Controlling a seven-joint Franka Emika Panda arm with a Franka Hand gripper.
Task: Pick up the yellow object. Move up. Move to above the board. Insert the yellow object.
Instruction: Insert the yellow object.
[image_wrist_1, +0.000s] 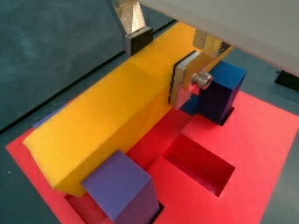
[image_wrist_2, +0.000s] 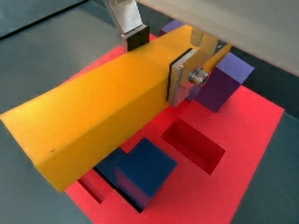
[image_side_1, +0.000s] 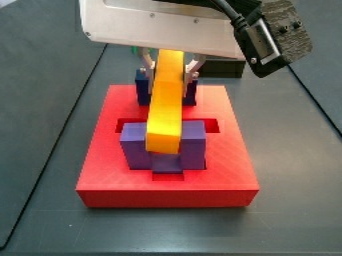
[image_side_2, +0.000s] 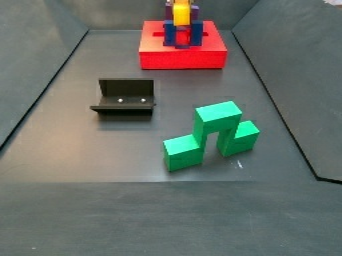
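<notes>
The yellow object (image_wrist_1: 105, 118) is a long yellow-orange bar held by my gripper (image_wrist_1: 162, 59), which is shut on its middle. It also shows in a wrist view (image_wrist_2: 100, 114). In a side view the bar (image_side_1: 167, 95) lies tilted along the red board (image_side_1: 227, 165), its near end between the near purple-blue posts (image_side_1: 134, 148), its far end reaching past the gripper (image_side_1: 171, 62), by the far posts. In a side view the board (image_side_2: 201, 58) sits at the far end, with the bar (image_side_2: 181, 16) on it. A recessed slot (image_wrist_1: 198, 164) lies beside the bar.
A dark L-shaped fixture (image_side_2: 123, 98) stands on the floor mid-left. Green blocks (image_side_2: 211, 134) sit nearer the front, right of centre. Dark walls ring the floor.
</notes>
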